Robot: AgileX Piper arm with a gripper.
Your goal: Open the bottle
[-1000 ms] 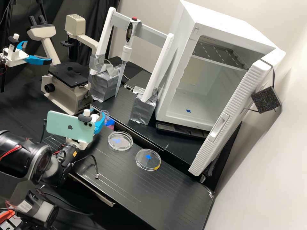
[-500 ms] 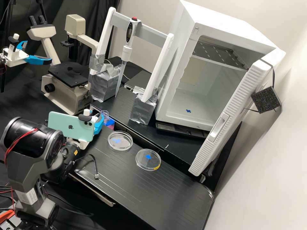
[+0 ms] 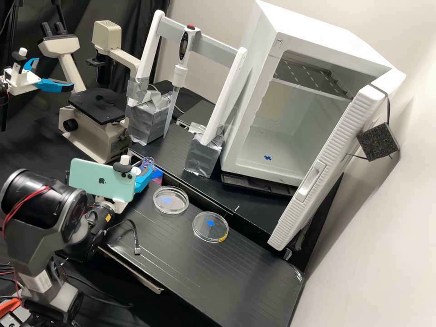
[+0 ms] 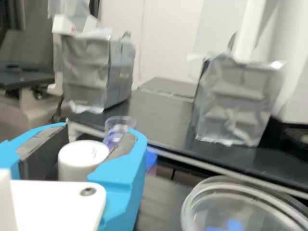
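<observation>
At far left in the high view, a second arm's white gripper with blue fingers (image 3: 34, 81), raised beside a cream microscope with a black stage (image 3: 97, 105); next, in front of that microscope, a mint-green phone with two lenses (image 3: 101, 178), mounted by the wrist of the dark grey arm (image 3: 43, 231); just beyond the phone, the working white gripper (image 3: 144, 174), its blue fingers clamped on a white bottle with a round white cap (image 4: 83, 155); cap still-or-loose on the neck, impossible to tell.

Just beside the clamped fingers, a clear plastic cup with a purplish tint (image 3: 148, 162), near a small bright blue object (image 3: 156, 174); farther back, a block wrapped in silver tape (image 3: 147, 121); on the near black surface, a round clear dish with a blue mark (image 3: 171, 206); behind, an upright white pipette with a red button (image 3: 180, 76), on a white frame with a grey crossbar (image 3: 215, 50); at the frame's other foot, a second silver-taped block (image 3: 200, 159); nearer, another clear round dish, yellow at the edge (image 3: 210, 231); at right, a white box-shaped chamber with a metal shelf (image 3: 313, 27), its ribbed white door (image 3: 324, 152) wide open.
</observation>
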